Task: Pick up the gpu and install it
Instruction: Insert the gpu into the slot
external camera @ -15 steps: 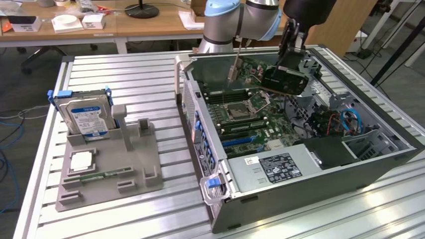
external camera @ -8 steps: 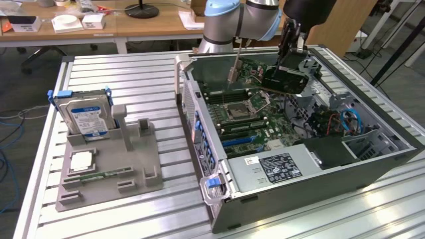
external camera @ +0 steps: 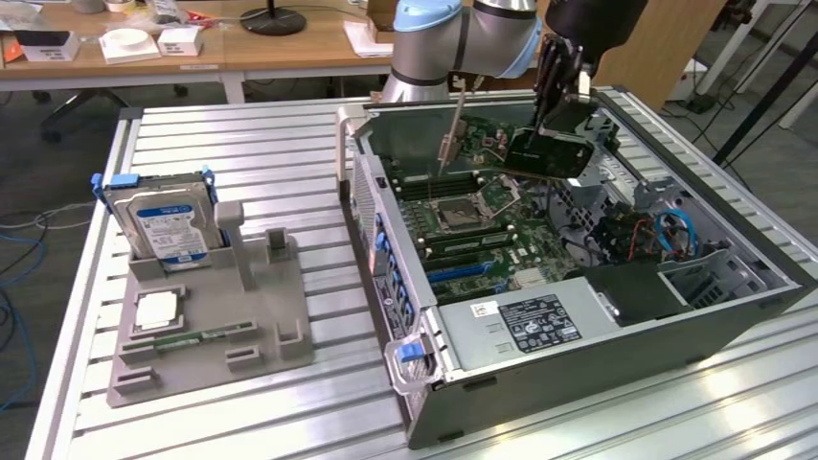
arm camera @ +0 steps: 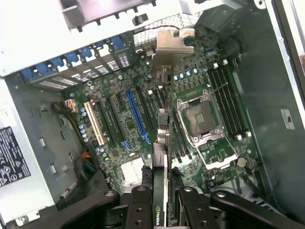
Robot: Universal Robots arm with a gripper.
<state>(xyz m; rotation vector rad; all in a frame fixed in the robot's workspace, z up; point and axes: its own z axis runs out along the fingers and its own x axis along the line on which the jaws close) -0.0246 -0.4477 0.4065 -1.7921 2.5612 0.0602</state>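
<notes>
The gpu (external camera: pixel 547 153), a black-faced card with a silver end bracket (external camera: pixel 453 134), hangs in the air over the open computer case (external camera: pixel 601 326), above the motherboard (external camera: pixel 466 230). My gripper (external camera: pixel 562 101) is shut on its upper edge. In the wrist view the gpu (arm camera: pixel 163 138) is seen edge-on between my fingers (arm camera: pixel 141 207), its bracket (arm camera: pixel 169 45) pointing toward the case's rear slot openings. The card floats clear of the board, over the area between the blue expansion slot (arm camera: pixel 136 117) and the CPU socket (arm camera: pixel 202 114).
A grey parts fixture (external camera: pixel 256 335) on the slatted table at the exterior view's left holds an upright hard drive (external camera: pixel 160 220), a small chip (external camera: pixel 156 309) and a memory stick (external camera: pixel 192 337). Cables and a drive cage (external camera: pixel 652 240) fill the case's right side. Desks stand behind.
</notes>
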